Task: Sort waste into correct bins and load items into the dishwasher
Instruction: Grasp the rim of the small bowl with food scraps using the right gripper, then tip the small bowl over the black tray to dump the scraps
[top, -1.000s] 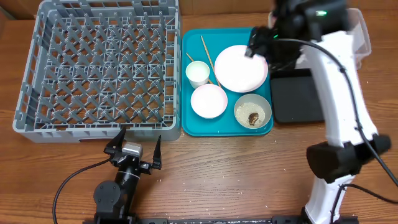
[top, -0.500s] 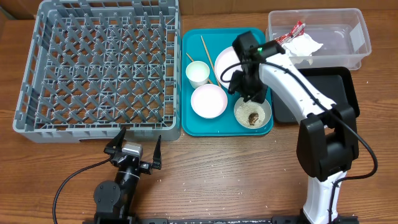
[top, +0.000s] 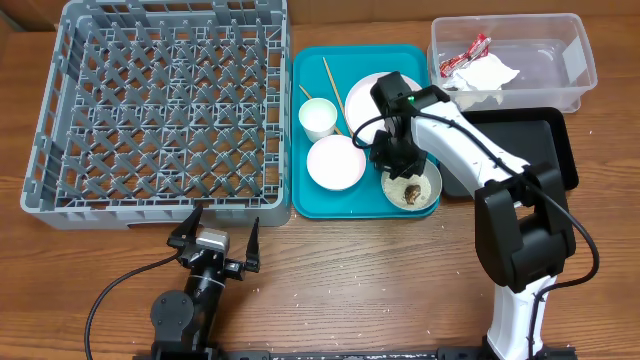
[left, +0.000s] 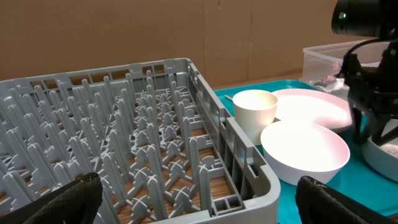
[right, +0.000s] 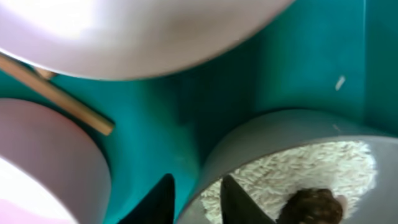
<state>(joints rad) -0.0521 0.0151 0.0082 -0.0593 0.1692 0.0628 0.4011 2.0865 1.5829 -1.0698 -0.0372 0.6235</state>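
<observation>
Grey bowl (right: 273, 132) rim in right gripper (right: 196, 182)

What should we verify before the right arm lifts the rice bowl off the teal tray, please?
1. Right gripper straddles the rice bowl rim, one finger inside, one outside: ok.
2. Jaws clamped firmly on that rim: cannot tell.
3. Rice and brown lump lie inside the bowl: ok.
4. Black tray shows bare floor for the food: ok.
5. Left gripper open, parked away from the teal tray: ok.
</observation>
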